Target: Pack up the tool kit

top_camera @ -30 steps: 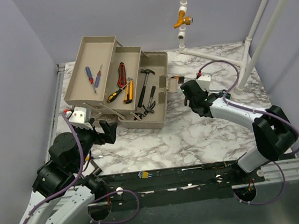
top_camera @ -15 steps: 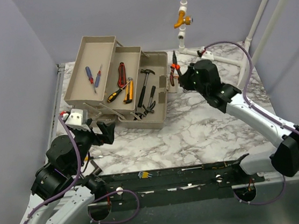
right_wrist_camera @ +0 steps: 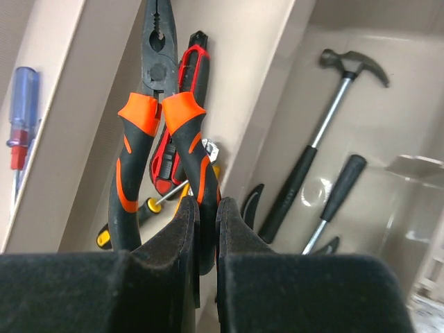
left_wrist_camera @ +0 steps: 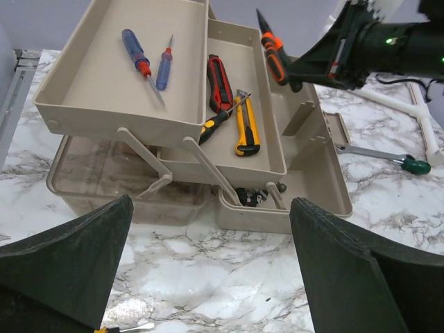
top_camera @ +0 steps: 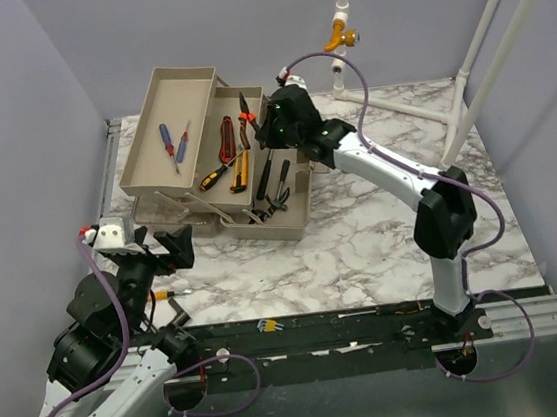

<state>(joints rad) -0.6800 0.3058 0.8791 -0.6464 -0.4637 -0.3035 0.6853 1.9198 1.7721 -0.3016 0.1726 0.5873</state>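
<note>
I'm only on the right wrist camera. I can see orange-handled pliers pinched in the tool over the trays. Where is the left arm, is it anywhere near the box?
Observer: Not close. The left tool hangs open over the table in front of the toolbox. It touches nothing and is well clear of your pliers.
Operator: Is anything lying outside the box?
Observer: Yes. A metal shaft with a green handle lies on the table just right of the toolbox.
Operator: Is that the only one?
Observer: No. A small yellow-handled screwdriver lies at the near table edge, beside the left arm.
</note>
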